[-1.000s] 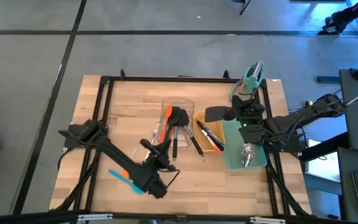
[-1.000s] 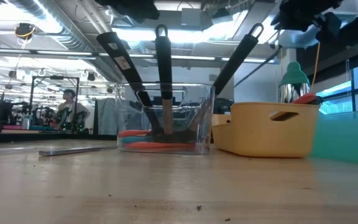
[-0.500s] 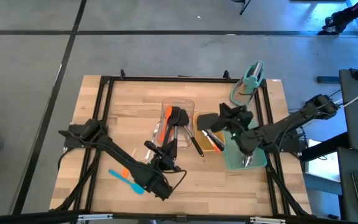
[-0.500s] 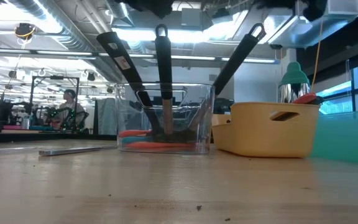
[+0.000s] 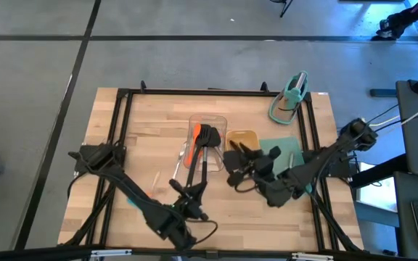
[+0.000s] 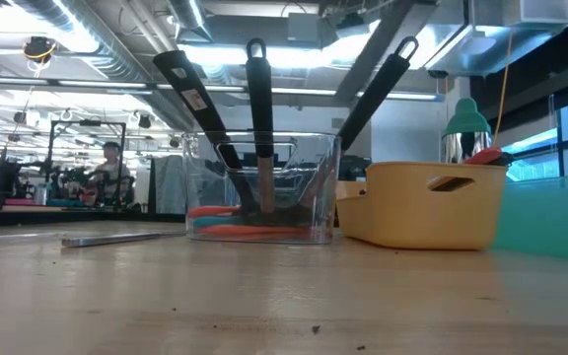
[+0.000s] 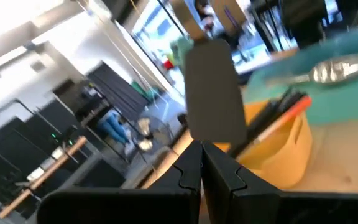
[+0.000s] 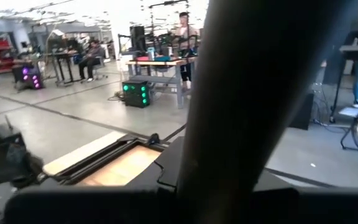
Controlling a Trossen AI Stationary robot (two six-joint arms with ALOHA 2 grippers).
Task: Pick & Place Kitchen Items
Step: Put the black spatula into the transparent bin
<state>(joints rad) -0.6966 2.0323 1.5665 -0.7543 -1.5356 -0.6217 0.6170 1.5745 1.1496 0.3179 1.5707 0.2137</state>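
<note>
Desk [image 5: 122,130] stock as I see it: left end effector [image 5: 194,190] clenched empty at six o'clock; right end effector [image 5: 239,165] grasping a black turner [image 8: 260,87] beside the yellow tray [image 5: 242,137]. Turners [image 5: 207,138] in the clear tray [image 5: 207,120], centre.

The wooden surface [image 5: 144,138] carries a clear tray [image 5: 207,125] at centre, a yellow tray [image 5: 242,138] at 3 o'clock, then a teal mat [image 5: 287,146].

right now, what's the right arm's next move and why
Probably carry the black turner to the table's front edge, near the left gripper: the right gripper holds it beside the yellow bin, and is already moving that way.
</note>
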